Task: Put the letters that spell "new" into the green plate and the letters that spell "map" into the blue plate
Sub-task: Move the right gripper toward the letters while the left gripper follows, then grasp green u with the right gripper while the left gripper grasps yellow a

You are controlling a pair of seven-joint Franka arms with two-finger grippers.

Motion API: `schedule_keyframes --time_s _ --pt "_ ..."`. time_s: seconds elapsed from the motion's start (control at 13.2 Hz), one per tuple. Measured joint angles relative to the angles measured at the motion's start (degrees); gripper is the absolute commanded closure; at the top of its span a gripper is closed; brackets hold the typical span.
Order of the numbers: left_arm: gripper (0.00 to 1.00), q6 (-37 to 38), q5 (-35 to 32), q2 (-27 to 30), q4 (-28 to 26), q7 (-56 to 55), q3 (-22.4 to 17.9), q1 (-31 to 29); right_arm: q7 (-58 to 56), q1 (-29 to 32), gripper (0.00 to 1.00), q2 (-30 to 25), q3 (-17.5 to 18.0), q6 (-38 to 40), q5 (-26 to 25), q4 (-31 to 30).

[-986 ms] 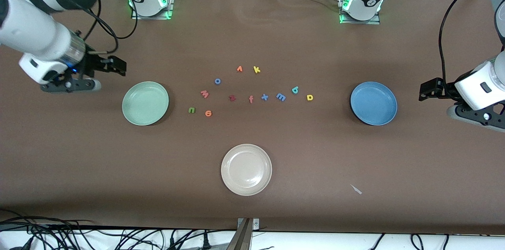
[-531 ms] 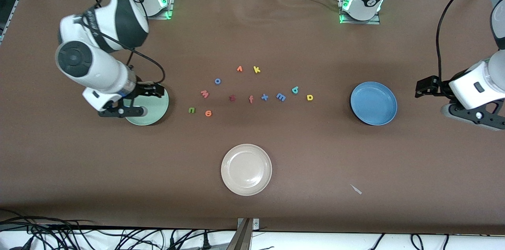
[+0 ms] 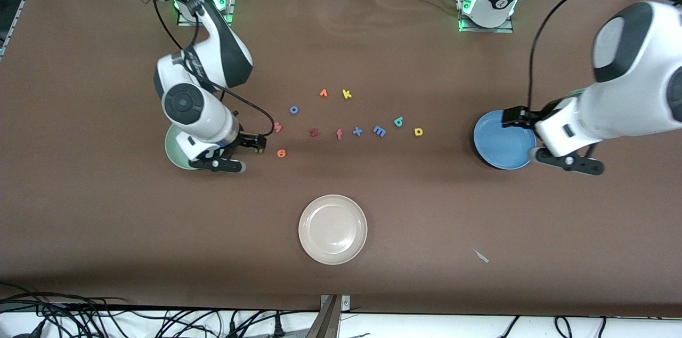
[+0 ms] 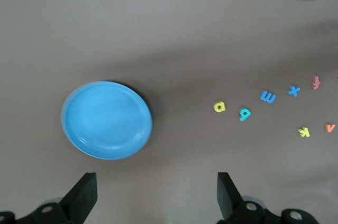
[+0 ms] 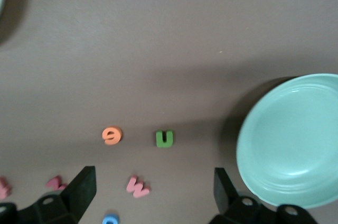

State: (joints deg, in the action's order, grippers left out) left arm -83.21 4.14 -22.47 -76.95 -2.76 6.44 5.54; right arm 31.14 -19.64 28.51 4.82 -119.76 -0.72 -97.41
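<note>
Nothing had been plated yet; this looked like the approach to the first picks. The right gripper (image 3: 254, 144), jaws spread and empty, hung over the olive-green n (image 5: 164, 138), which lay on the counter (image 3: 426, 220) between the jaw tips in the right wrist view, the orange e (image 5: 111, 135) just beside it, the pinkish-red w (image 5: 138, 187) near, and the green plate (image 5: 288, 139) to one side. Next it probably needed to descend squarely and pinch only the n. The left gripper (image 3: 514, 120), jaws spread, hovered over the blue plate (image 4: 105, 120), well apart from the yellow a (image 4: 219, 106), teal p (image 4: 244, 113) and blue m (image 4: 268, 96); the blue x (image 4: 293, 91) lay just beside the m and could be caught by mistake.
</note>
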Motion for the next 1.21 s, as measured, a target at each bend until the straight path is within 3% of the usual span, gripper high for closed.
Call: schedule_keyframes --time_s 0.08,0.15,0.46,0.61,0.83,1.21 --pt "0.0 -0.55 0.03 -0.18 -1.61 -3.22 0.13 1.41 0.02 0.01 0.25 1.08 -0.11 -1.39 0.0 -0.57" --pt "0.01 -1.8 0.04 -0.29 -3.45 -6.43 0.27 2.76 0.02 0.01 0.27 1.68 -0.21 -3.12 0.0 -1.73" --pt "0.01 -13.27 1.66 -0.71 -13.22 -18.72 2.45 5.4 0.25 0.01 0.29 2.11 -0.38 -12.63 -0.13 -8.56" --pt "0.01 -19.64 1.67 -0.87 -18.04 -26.48 4.54 5.52 0.62 0.0 0.34 2.36 -0.39 -14.54 -0.16 -10.57" --pt "0.01 -26.63 1.67 -0.94 -24.11 -32.98 5.39 5.84 0.72 -0.36 0.35 3.56 -0.38 -14.75 -0.19 -11.53" --pt "0.02 -46.9 1.67 -1.79 -38.1 -37.66 6.73 6.64 0.9 -0.88 0.37 4.24 -0.38 -17.27 -0.27 -11.51"
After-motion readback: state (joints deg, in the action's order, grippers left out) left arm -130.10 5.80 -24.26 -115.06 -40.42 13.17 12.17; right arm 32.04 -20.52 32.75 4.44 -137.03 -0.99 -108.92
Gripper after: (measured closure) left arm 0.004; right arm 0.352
